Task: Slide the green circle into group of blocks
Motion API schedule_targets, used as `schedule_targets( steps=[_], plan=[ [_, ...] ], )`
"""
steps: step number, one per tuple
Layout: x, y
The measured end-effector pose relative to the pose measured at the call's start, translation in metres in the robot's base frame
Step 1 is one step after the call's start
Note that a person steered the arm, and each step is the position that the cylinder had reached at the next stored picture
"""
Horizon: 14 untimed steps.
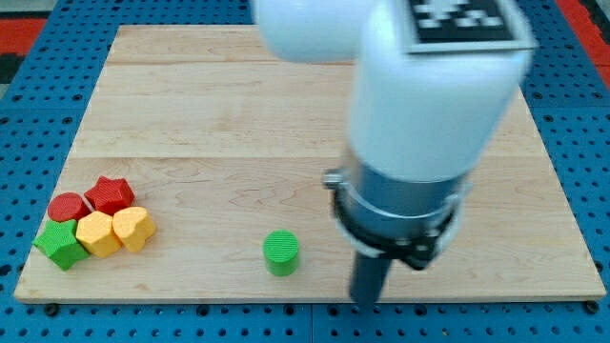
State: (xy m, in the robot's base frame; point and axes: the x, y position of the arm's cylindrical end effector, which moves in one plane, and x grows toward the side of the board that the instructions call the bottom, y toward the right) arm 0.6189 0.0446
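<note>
The green circle (281, 252) stands alone on the wooden board (286, 105), near the view's bottom, a little left of centre. My tip (368, 300) is at the board's bottom edge, to the right of the green circle and slightly below it, not touching it. The group of blocks sits at the view's bottom left: a red circle (68, 207), a red star (110, 194), a green star (60, 244), a yellow hexagon-like block (97, 234) and a yellow block (133, 228), packed together.
The white arm body (429, 95) with a black-and-white marker on top covers the board's right middle and top. A blue perforated surface (29, 114) surrounds the board.
</note>
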Motion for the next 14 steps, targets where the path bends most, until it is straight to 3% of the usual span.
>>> schedule_targets(
  steps=[3,6,14],
  plan=[
    [-0.035,-0.046],
    [-0.038,-0.107],
    [-0.083,-0.188]
  ],
)
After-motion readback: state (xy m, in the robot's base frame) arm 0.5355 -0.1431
